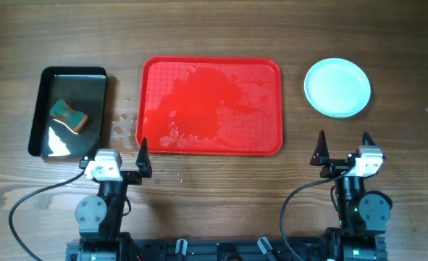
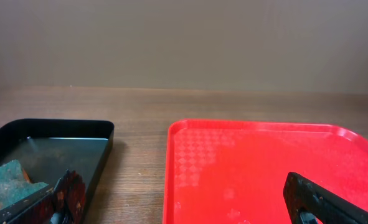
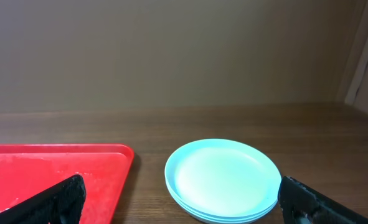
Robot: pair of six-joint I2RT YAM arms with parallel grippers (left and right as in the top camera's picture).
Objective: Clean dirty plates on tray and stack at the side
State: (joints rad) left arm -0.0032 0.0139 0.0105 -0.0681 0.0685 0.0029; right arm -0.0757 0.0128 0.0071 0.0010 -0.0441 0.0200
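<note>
- Overhead: the tray [image 1: 264, 130] lies in the middle, wet, with no plate on it. The dirty plates [image 1: 337, 87] sit stacked on the table to its right and look clean now. I judge the task is nearly finished.
- Left wrist: the left gripper [image 2: 187, 205] is wide apart and empty at the tray's near-left corner. The sponge [image 2: 9, 177] rests in the black tray [image 2: 103, 127].
- Right wrist: the right gripper [image 3: 184, 208] is also apart and empty, near the stack. The next move probably needs only a check of the stack.

Robotics lab bench: wood-grain table [image 1: 214, 188], bare beige wall [image 2: 184, 43], left arm [image 1: 100, 210] and right arm [image 1: 362, 206] on a black frame [image 1: 214, 251].
</note>
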